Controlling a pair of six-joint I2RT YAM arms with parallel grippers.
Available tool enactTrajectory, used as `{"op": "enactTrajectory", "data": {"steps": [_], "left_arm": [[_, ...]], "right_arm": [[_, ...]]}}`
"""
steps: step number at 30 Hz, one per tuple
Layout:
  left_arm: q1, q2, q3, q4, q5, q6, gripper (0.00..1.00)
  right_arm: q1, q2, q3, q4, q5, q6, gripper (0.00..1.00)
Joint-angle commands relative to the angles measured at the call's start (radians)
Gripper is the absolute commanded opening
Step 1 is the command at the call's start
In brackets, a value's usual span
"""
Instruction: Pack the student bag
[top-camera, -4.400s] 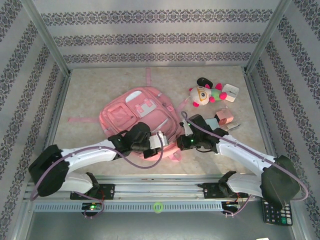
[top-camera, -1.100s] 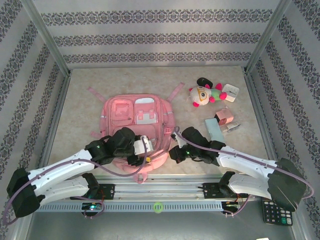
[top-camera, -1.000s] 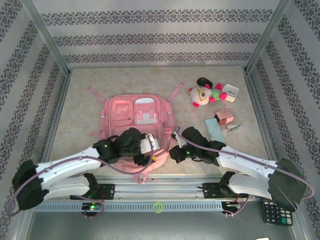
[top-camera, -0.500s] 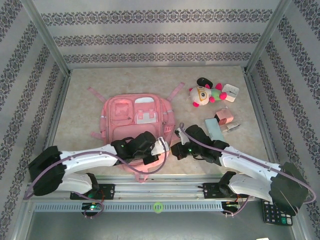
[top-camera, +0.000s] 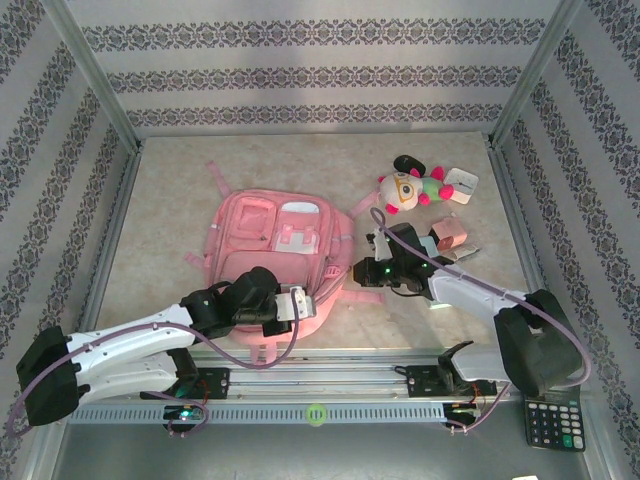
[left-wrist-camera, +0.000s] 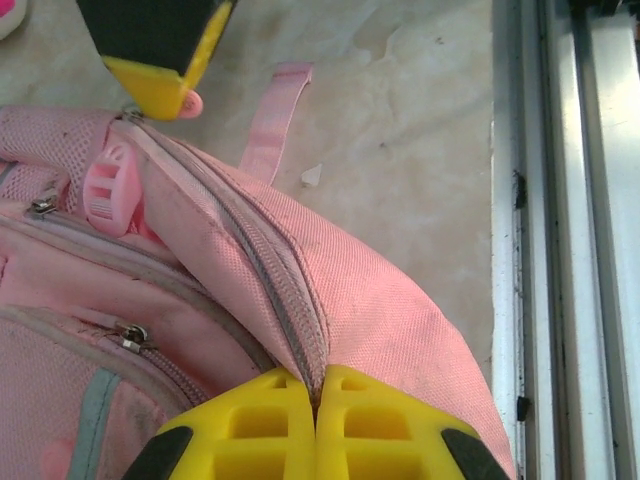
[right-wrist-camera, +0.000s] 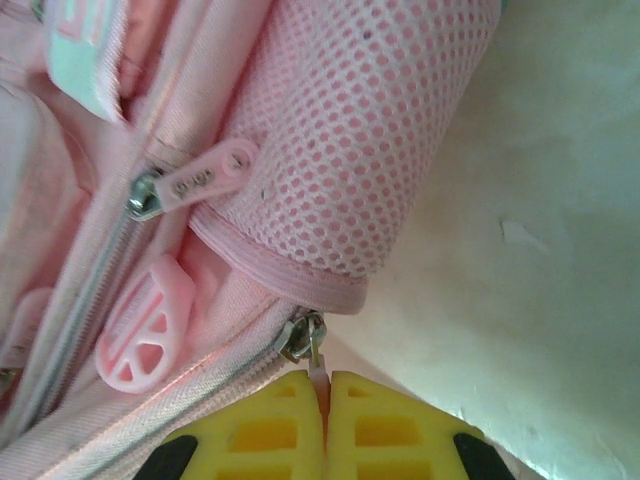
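The student bag (top-camera: 275, 240), a pink backpack, lies flat mid-table, slightly turned. My left gripper (top-camera: 300, 304) is at its near edge. In the left wrist view its yellow fingers (left-wrist-camera: 316, 395) are shut, pinching the fabric along the main zipper seam (left-wrist-camera: 270, 290). My right gripper (top-camera: 362, 270) is at the bag's right side. In the right wrist view it (right-wrist-camera: 325, 390) is shut on the pink pull tab of the zipper slider (right-wrist-camera: 303, 338), just below the mesh side pocket (right-wrist-camera: 360, 130). The right fingertip (left-wrist-camera: 150, 60) appears at the far end of the seam.
A plush toy (top-camera: 405, 190) and a small white box (top-camera: 461, 184) lie at the back right. A pink box (top-camera: 450, 235) sits beside my right arm. A calculator (top-camera: 547, 425) rests off the table at the near right. The metal rail (top-camera: 320, 380) runs along the near edge.
My left gripper has shut on the bag's zipper seam and drawn back left. The right gripper has moved slightly away with the pull tab, and the bag has turned and slid back.
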Motion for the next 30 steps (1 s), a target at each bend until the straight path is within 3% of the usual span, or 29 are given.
{"op": "enactTrajectory", "data": {"steps": [1,2,5,8,10,14,20,23,27,30], "left_arm": [[-0.004,0.009,-0.002,0.054,0.007,0.006,0.02],[-0.003,0.032,0.007,0.081,-0.010,-0.010,0.08],[0.008,0.078,0.041,0.145,-0.080,-0.096,0.42],[0.122,0.036,0.062,0.142,0.023,-0.150,0.69],[0.189,-0.009,0.089,0.079,0.095,-0.141,0.77],[0.252,-0.077,0.150,-0.169,0.072,0.068,0.83],[0.285,-0.044,0.169,-0.426,0.052,0.365,0.92],[0.285,0.007,0.157,-0.385,0.018,0.398,0.92],[0.285,0.082,0.133,-0.229,-0.032,0.372,0.93],[0.285,0.151,0.148,-0.216,-0.024,0.376,0.94]], "right_arm": [[-0.060,-0.002,0.038,0.046,0.145,-0.003,0.00],[-0.064,-0.011,0.038,0.044,0.126,-0.011,0.00],[-0.067,-0.065,0.047,-0.037,0.122,-0.027,0.31],[-0.059,-0.176,0.058,-0.181,0.176,-0.011,0.38],[-0.033,-0.253,0.064,-0.258,0.209,0.019,0.41],[0.100,-0.362,0.060,-0.384,0.276,0.173,0.45],[0.354,-0.344,-0.024,-0.290,0.340,0.452,0.46],[0.408,-0.292,-0.054,-0.215,0.356,0.497,0.46],[0.420,-0.245,-0.096,-0.102,0.347,0.494,0.46],[0.420,-0.239,-0.119,-0.074,0.353,0.493,0.46]]}}
